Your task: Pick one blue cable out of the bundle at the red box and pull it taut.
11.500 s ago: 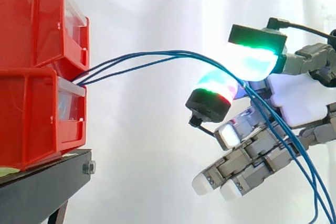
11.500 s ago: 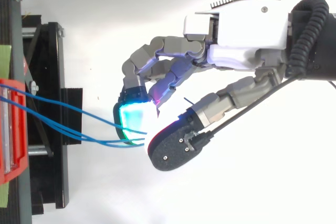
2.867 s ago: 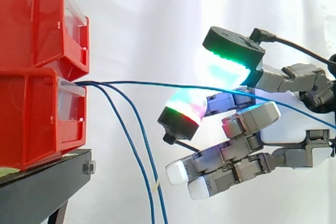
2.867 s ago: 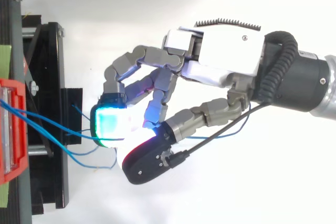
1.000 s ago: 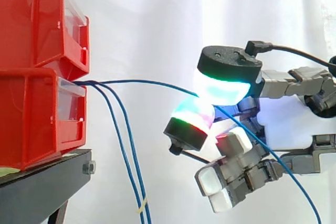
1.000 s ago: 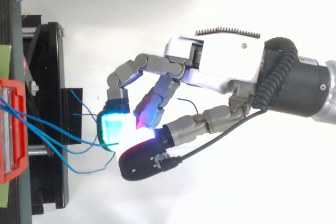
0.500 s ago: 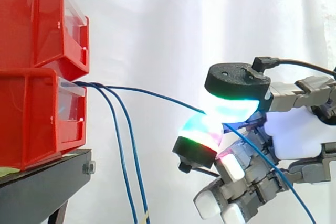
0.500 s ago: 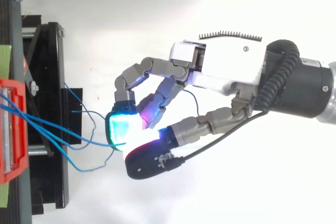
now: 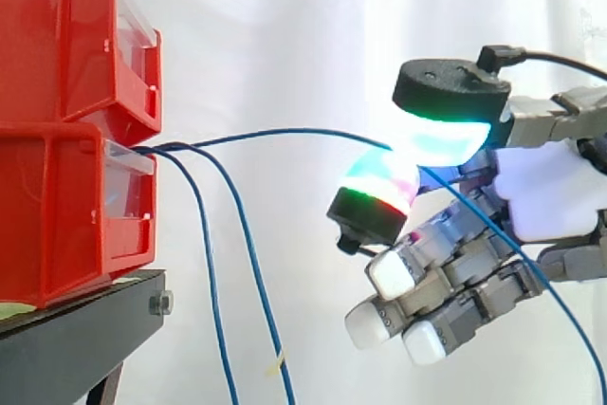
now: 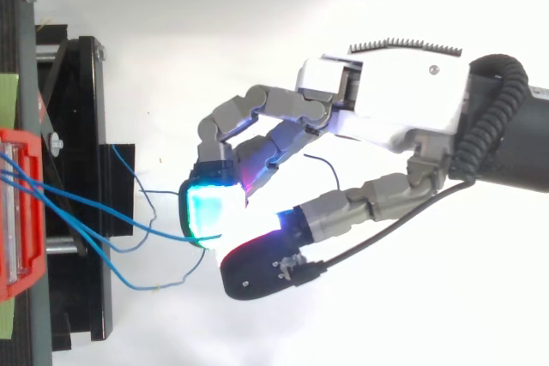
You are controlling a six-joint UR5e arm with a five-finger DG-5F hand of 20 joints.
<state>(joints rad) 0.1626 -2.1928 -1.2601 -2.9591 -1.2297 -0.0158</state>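
Blue cable (image 9: 285, 132) arcs slackly from the red box (image 9: 66, 206) at frame left, rightward to the hand (image 9: 550, 187), which pinches it between thumb and finger pads. Tautening likely means drawing right. Two other cables (image 9: 211, 282) hang free.

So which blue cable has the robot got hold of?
Start at the stacked red bins on the left, where blue cables come out. The held cable arches across to the hand, pinched between its glowing pads; the other two cables hang down loose.

The cables (image 9: 275, 133) are blue, bins (image 9: 57, 206) red (stand (image 9: 76, 339) black).
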